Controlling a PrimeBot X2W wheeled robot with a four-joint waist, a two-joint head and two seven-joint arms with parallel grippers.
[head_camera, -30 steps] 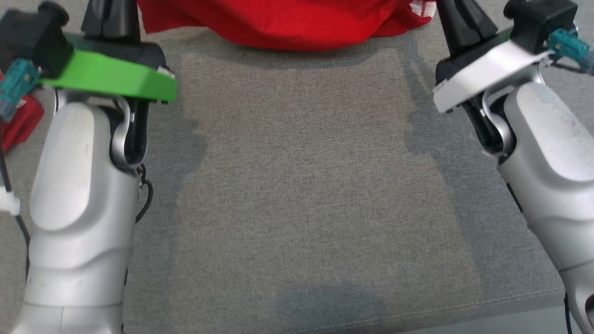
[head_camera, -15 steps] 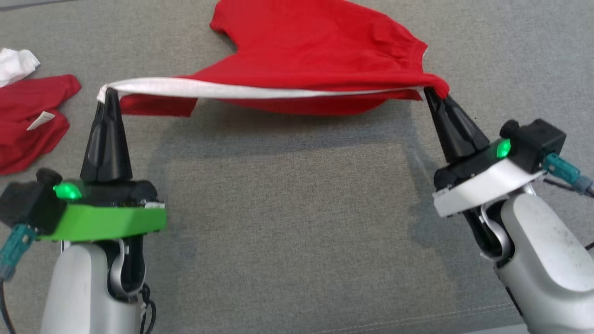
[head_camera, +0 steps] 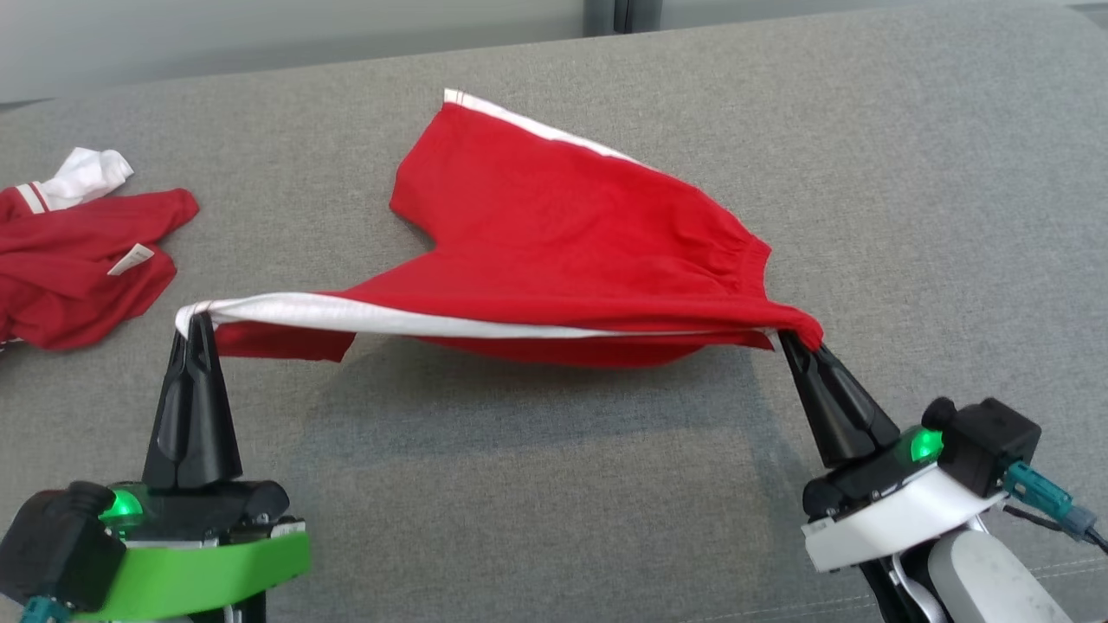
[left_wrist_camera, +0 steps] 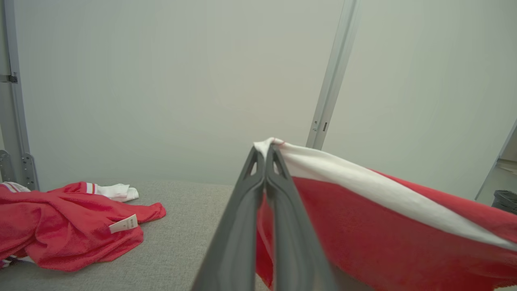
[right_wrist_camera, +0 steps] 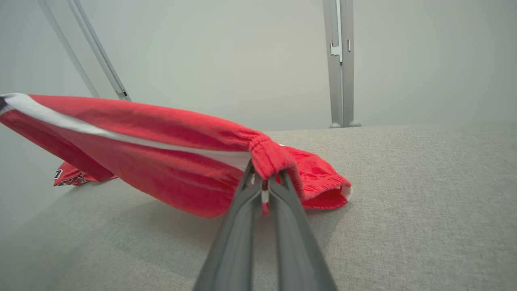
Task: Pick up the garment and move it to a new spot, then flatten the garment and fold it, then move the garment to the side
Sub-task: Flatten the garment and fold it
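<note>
Nearest, pinched shut with the left gripper (head_camera: 197,318) on the white-striped end of the red shorts (head_camera: 563,234), fingertips pressed together with cloth bunched at the very tips. Likewise clamped closed with the right gripper (head_camera: 789,339) on the gathered waistband corner, a little cloth caught between the fingers. Between the two grippers, stretched as a sagging span, raised off the grey cushion (head_camera: 554,484) near the tips. Beyond the grippers, draped down onto the cushion, one leg reaching farthest away, white stripe along its edge. Past the left gripper on its outer side, well apart: a second crumpled red garment (head_camera: 78,268) with a white tag, flat on the cushion. Farthest, beyond both grippers: a pale wall (left_wrist_camera: 161,81) and a metal post (left_wrist_camera: 331,72).
</note>
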